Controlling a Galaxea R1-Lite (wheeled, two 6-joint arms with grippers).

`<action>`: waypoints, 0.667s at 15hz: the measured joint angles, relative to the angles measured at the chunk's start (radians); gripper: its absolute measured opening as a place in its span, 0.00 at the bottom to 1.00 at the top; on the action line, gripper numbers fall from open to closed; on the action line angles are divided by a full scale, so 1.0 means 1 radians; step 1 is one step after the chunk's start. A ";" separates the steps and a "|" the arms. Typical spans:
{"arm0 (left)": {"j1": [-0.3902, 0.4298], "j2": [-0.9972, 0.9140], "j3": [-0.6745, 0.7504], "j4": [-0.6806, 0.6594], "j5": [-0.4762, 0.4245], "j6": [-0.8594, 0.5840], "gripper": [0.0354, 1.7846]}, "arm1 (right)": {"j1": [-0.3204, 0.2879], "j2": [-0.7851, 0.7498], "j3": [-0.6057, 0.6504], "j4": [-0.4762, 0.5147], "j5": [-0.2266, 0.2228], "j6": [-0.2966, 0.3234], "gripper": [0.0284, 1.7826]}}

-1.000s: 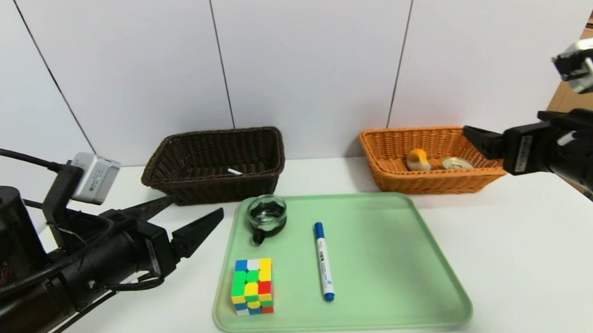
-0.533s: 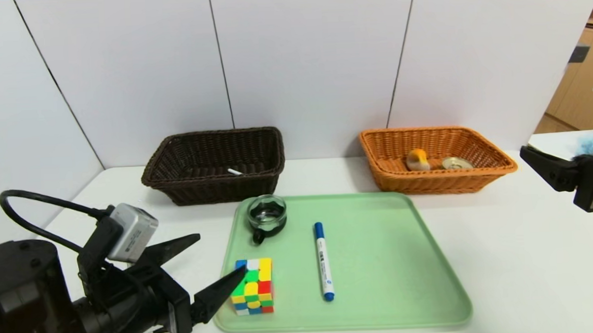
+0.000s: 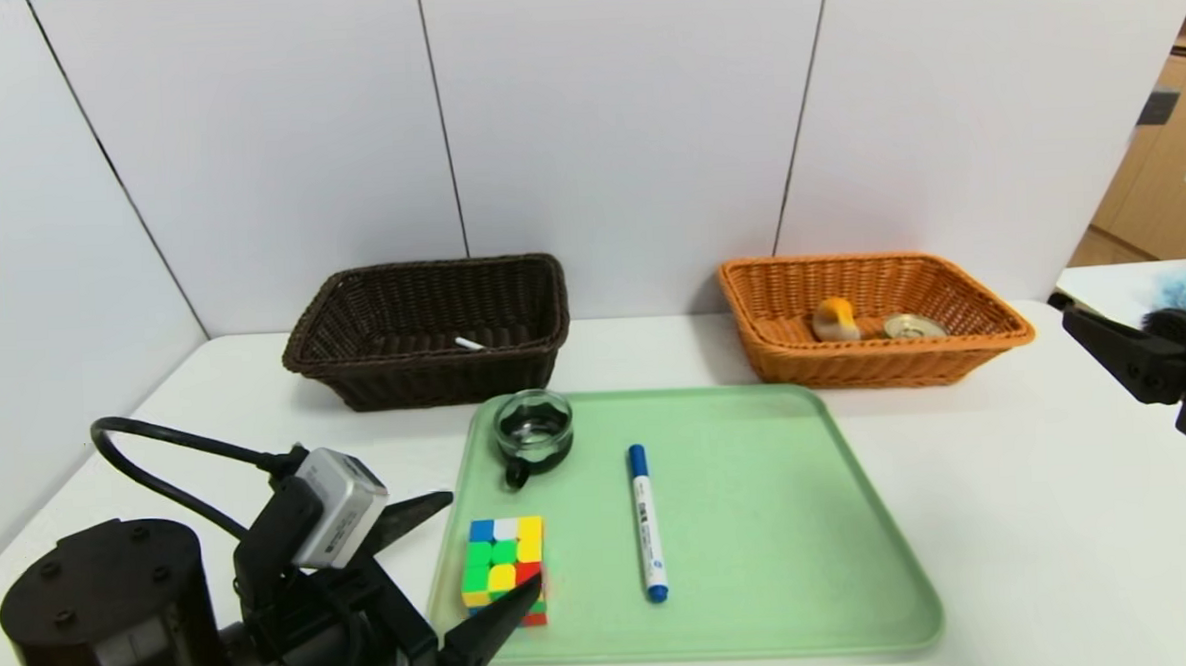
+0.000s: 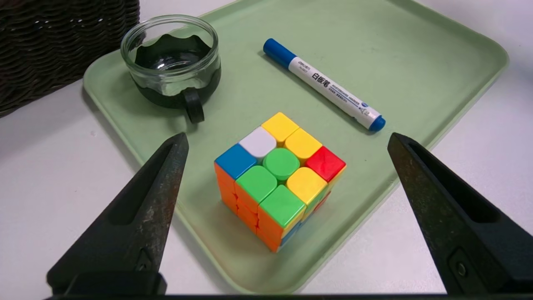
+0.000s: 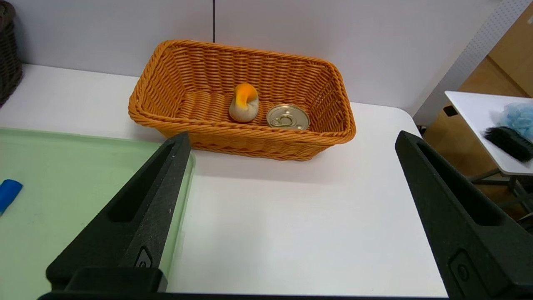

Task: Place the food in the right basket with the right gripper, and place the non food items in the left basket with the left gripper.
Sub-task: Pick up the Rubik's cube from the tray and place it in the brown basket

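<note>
The puzzle cube (image 3: 504, 570) stands on the near left of the green tray (image 3: 782, 525). My left gripper (image 3: 494, 538) hovers just above it, open, one finger to each side and touching nothing. The wrist view shows the cube (image 4: 280, 179) between the spread fingers. The glass cup (image 3: 533, 426) and the blue-capped marker (image 3: 647, 524) also rest on the tray. A thin white pen (image 3: 469, 343) lies in the dark brown left basket (image 3: 435, 380). The bun (image 3: 836, 319) and the can (image 3: 913, 326) sit in the orange right basket (image 3: 855, 367). My right gripper (image 5: 292, 134) hangs open and empty at the table's right edge.
White wall panels stand close behind both baskets. A second small table (image 5: 479, 112) to the right holds a black brush (image 5: 508, 143) and a blue puff. Bare white tabletop (image 5: 291, 216) lies between the tray and the right edge.
My left gripper swung from beside the tray's left edge down and nearer, so it now straddles the cube. My right gripper drew back rightward from the orange basket.
</note>
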 joint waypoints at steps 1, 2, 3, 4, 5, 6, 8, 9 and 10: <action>-0.004 0.024 0.007 -0.034 0.001 0.006 0.94 | 0.000 -0.005 0.001 0.005 0.000 0.000 0.95; -0.007 0.049 0.014 -0.068 0.003 0.009 0.94 | 0.000 -0.009 0.001 0.014 0.000 0.000 0.95; -0.008 0.070 0.019 -0.090 0.006 0.010 0.94 | 0.000 -0.012 0.001 0.018 0.000 0.000 0.95; -0.009 0.089 0.022 -0.107 0.016 0.012 0.94 | 0.000 -0.013 0.001 0.018 0.000 0.001 0.95; -0.010 0.104 0.024 -0.109 0.028 0.018 0.94 | 0.000 -0.015 0.002 0.018 0.000 0.001 0.95; -0.011 0.119 0.024 -0.110 0.032 0.019 0.94 | 0.000 -0.016 0.002 0.018 0.000 0.001 0.95; -0.012 0.139 0.025 -0.117 0.033 0.019 0.94 | 0.000 -0.017 0.002 0.018 0.001 0.000 0.95; -0.012 0.147 0.024 -0.130 0.034 0.019 0.94 | 0.000 -0.017 0.002 0.018 0.001 0.000 0.95; -0.012 0.159 0.024 -0.149 0.036 0.019 0.94 | 0.001 -0.017 0.002 0.018 0.001 0.001 0.95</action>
